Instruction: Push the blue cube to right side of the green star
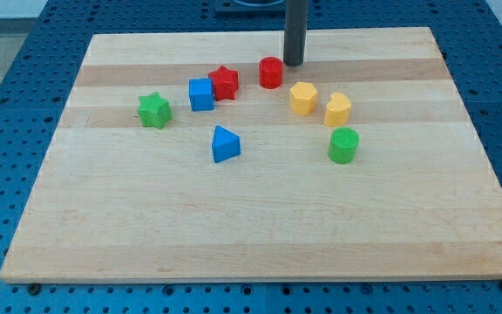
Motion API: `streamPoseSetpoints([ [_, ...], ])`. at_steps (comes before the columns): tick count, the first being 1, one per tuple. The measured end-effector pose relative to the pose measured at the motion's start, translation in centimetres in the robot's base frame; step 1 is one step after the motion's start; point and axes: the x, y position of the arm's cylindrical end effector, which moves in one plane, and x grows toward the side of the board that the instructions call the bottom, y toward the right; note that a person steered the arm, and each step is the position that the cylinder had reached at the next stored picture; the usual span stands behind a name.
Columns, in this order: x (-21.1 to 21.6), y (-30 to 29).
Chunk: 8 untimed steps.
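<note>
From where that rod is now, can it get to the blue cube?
Probably yes, by a detour. My tip sits beside the red cylinder, and the red star touches the blue cube on that side.

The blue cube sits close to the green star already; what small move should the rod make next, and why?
Probably my tip should travel toward the view's left, passing above the red cylinder and red star. The blue cube lies up and right of the green star, touching the red star, so a push from above seems needed.
</note>
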Motion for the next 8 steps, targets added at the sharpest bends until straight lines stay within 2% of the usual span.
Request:
streamPoseSetpoints([
  [3,-0.5,-10.6],
  [5,3.1,-12.2],
  [8,6.2,-13.3],
])
